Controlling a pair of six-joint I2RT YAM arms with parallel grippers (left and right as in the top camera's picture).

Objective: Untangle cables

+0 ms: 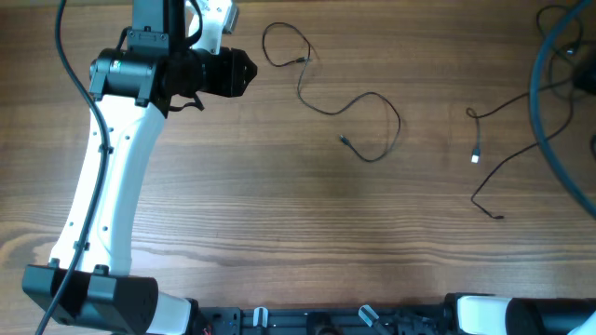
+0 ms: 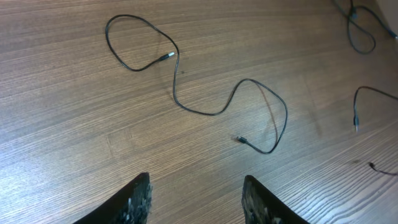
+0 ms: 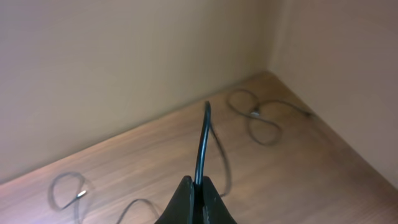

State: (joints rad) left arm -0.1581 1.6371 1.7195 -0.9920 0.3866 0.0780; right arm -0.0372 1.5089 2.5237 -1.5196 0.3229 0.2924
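Observation:
A thin black cable [image 1: 321, 107] lies in loose curves on the wooden table, with a loop at its far end; it also shows in the left wrist view [image 2: 205, 112]. A second thin cable [image 1: 484, 177] with a pale plug lies to the right. More cable [image 1: 559, 37] bunches at the far right corner. My left gripper [image 1: 250, 73] is open and empty [image 2: 198, 186], hovering left of the first cable. My right gripper [image 3: 198, 182] is shut on a black cable [image 3: 203, 143] that rises from its jaws. That gripper is out of the overhead view.
A thick blurred dark arc [image 1: 537, 88] crosses the right edge of the overhead view. In the right wrist view, looped cables [image 3: 261, 124] lie near a wall corner, and another with a silver plug [image 3: 79, 194] lies at the left. The arm bases [image 1: 93, 298] stand at the front edge.

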